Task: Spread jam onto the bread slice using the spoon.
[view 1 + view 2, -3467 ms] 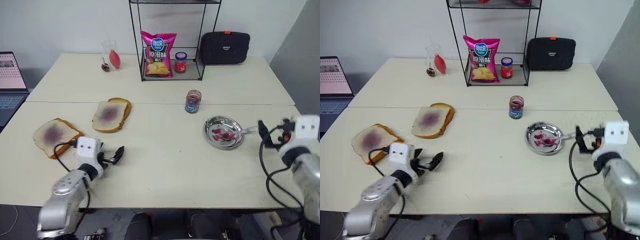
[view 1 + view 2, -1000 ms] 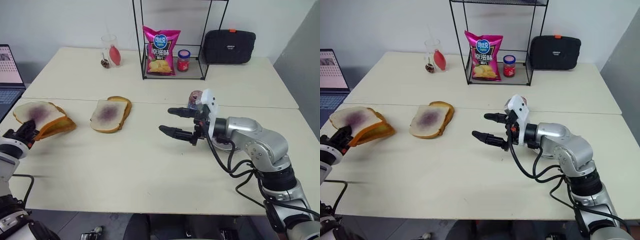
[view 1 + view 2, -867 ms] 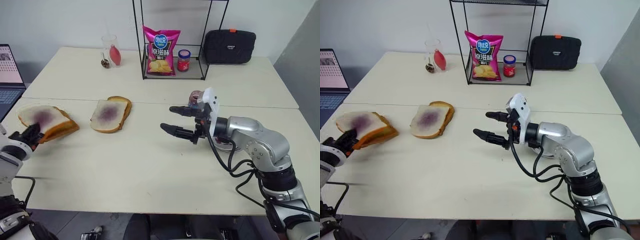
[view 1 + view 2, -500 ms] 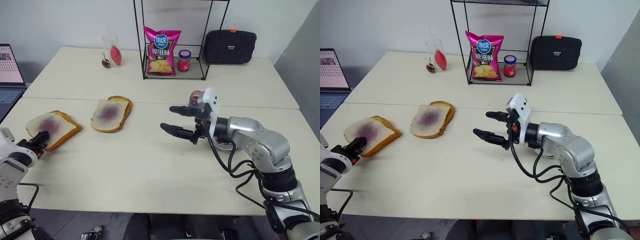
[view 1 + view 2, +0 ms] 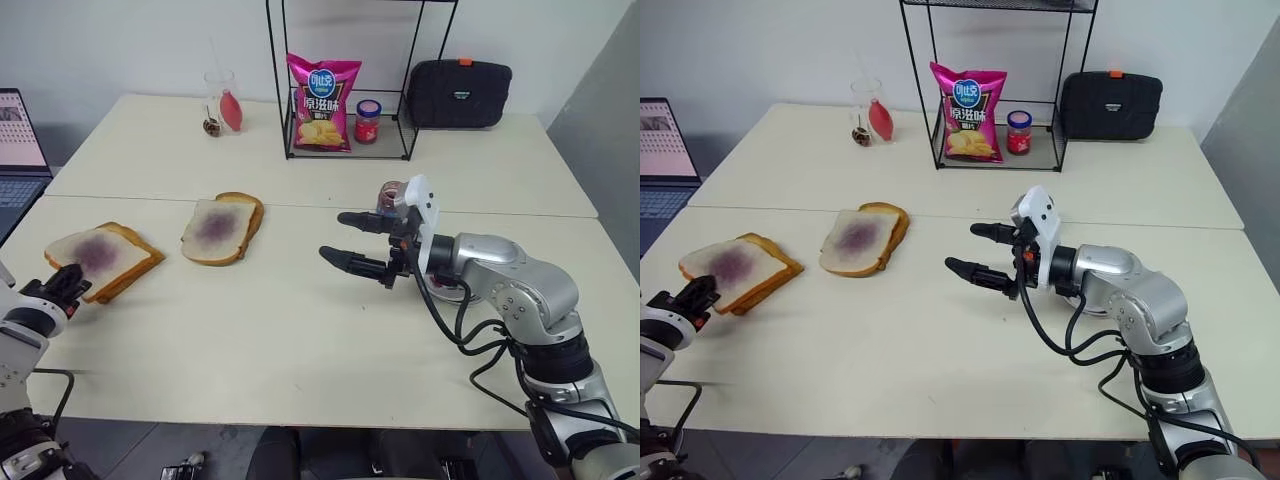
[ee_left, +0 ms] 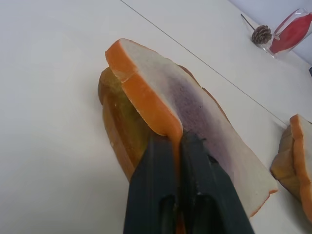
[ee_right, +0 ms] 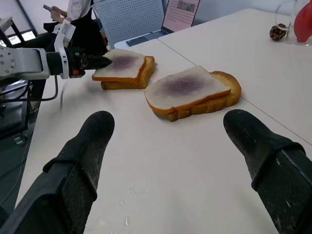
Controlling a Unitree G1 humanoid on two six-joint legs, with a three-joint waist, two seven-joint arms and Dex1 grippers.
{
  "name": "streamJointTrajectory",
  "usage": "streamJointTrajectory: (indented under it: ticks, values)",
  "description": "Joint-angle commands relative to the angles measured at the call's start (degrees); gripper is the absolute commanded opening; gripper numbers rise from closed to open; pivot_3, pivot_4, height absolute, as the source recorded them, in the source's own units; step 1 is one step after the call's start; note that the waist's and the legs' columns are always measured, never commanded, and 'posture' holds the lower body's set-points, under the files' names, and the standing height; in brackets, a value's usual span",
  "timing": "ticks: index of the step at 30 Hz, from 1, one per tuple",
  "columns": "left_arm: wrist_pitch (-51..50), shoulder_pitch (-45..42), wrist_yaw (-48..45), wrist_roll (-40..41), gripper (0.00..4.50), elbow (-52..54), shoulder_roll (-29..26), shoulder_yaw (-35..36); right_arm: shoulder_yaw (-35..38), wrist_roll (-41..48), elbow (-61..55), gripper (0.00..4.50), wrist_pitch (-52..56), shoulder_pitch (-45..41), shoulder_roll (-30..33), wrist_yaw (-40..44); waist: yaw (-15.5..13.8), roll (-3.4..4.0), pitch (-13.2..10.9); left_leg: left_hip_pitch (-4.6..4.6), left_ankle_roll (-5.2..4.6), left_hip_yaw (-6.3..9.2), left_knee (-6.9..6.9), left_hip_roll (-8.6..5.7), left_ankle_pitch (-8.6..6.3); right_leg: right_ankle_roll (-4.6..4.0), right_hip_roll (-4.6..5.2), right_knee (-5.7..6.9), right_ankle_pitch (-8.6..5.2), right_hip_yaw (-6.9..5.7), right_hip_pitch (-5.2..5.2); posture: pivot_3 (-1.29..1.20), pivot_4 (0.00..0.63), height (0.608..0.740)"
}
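Bread slice grip: the left gripper (image 6: pixel 175 142) is clenched on the near crust edge of the bread slice (image 5: pixel 92 251), one black finger on each side of the tan rim.
Just changed: a second ago this gripper carried the slice raised and tilted above the table. Now the slice is down and nearly flat on the toasted slice (image 6: pixel 113 122), with only the pinched edge a little lifted.
What that means: the bread looks placed, jam side up. By my judgement the spreading is done, but the left jaws have not let go.
Right gripper: the right gripper (image 5: pixel 334 235) hangs released and empty above the table (image 5: pixel 300 340), in front of the wire rack (image 5: pixel 385 152) and nearer the robot, pointing toward the bread. It has not shifted over the last second. Neither gripper holds the spoon.
Bread slice, place: far to the robot's left of the wire rack and well nearer the robot, close to the table's left edge.
Bread slice, look: square, white, soft crumb, thin orange-tan crust; thick enough to keep its shape when pinched.
Jam: the jam (image 6: pixel 195 108) is a dull purple patch soaked into the middle of the face, fading toward pale margins, so the edges are uncovered.
Further out: a second jam-smeared pair of slices (image 5: pixel 218 228) lies between the held slice and the wire rack, apart from both grippers.
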State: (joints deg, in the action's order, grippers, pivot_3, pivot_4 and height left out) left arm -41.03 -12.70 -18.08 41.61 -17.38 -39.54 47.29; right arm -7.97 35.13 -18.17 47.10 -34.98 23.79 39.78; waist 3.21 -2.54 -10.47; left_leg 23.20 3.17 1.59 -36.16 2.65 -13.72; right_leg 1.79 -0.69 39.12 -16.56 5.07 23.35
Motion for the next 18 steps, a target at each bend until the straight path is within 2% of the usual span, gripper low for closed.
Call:
streamJointTrajectory:
  ticks: [1, 7, 9, 11, 13, 14, 18]
  values:
    - [0.8, -0.3, -0.4, 1.2, 0.00, 2.8, -0.7, 1.3, 1.6, 0.8, -0.7, 4.50, -0.3, -1.3, -0.1, 0.3, 0.0, 0.00, 0.0, 0.00, 0.00, 0.00, 0.00, 0.00, 0.00, 0.00, 0.00, 0.00, 0.00, -0.01, 0.00, 0.00, 0.150, 0.740]
    - [-2.6, -5.4, -1.4, 5.5, 0.00, 5.6, -2.8, 1.2, 3.2, 1.9, -1.6, 4.50, 1.0, -1.3, 1.0, 0.3, -0.2, -0.01, 0.0, 0.01, 0.00, 0.03, -0.04, -0.01, 0.00, 0.00, -0.01, 0.03, 0.00, -0.04, -0.02, 0.00, 0.150, 0.740]
    - [-6.9, -10.8, -4.3, 10.3, 0.00, 7.2, -5.9, 0.0, 5.5, 4.1, -4.2, 4.50, 3.4, -0.9, 3.2, 0.6, -0.6, -0.01, 0.0, 0.02, 0.00, 0.10, -0.11, -0.02, 0.00, 0.00, -0.03, 0.03, 0.00, -0.11, -0.06, 0.00, 0.150, 0.740]
    - [-12.7, -15.6, -9.6, 15.3, 0.00, 9.8, -9.3, -3.4, 8.2, 7.0, -7.7, 4.50, 6.3, 0.2, 6.2, 0.7, -0.9, -0.03, 0.0, 0.22, 0.00, 0.26, -0.33, -0.03, 0.00, 0.00, -0.16, 0.06, 0.00, -0.28, -0.04, 0.00, 0.150, 0.740]
    - [-15.8, -17.1, -14.9, 17.1, 0.00, 12.7, -11.1, -8.0, 10.3, 9.2, -10.7, 4.50, 8.5, 1.5, 8.6, 0.4, -1.1, 0.01, 0.0, 0.42, 0.05, 0.43, -0.57, -0.04, -0.03, 0.01, -0.15, 0.04, 0.01, -0.45, -0.03, 0.00, 0.150, 0.740]
    - [-17.1, -17.5, -17.0, 17.8, 0.00, 14.0, -11.6, -10.1, 11.1, 10.3, -11.8, 4.50, 9.5, 2.1, 9.4, -0.2, -1.2, 0.02, 0.0, 0.66, 0.08, 0.66, -0.75, -0.09, -0.04, 0.02, -0.12, 0.00, 0.00, -0.70, -0.02, 0.00, 0.150, 0.740]
    - [-20.8, -20.1, -22.5, 19.7, 0.00, 17.7, -11.6, -18.7, 14.3, 14.3, -15.8, 4.50, 13.1, 4.1, 12.0, -2.1, -1.2, 0.61, 0.0, 0.58, 0.11, 0.66, -0.79, -0.15, -0.06, 0.03, 0.06, 0.00, -0.01, -0.76, -0.12, 0.00, 0.150, 0.740]
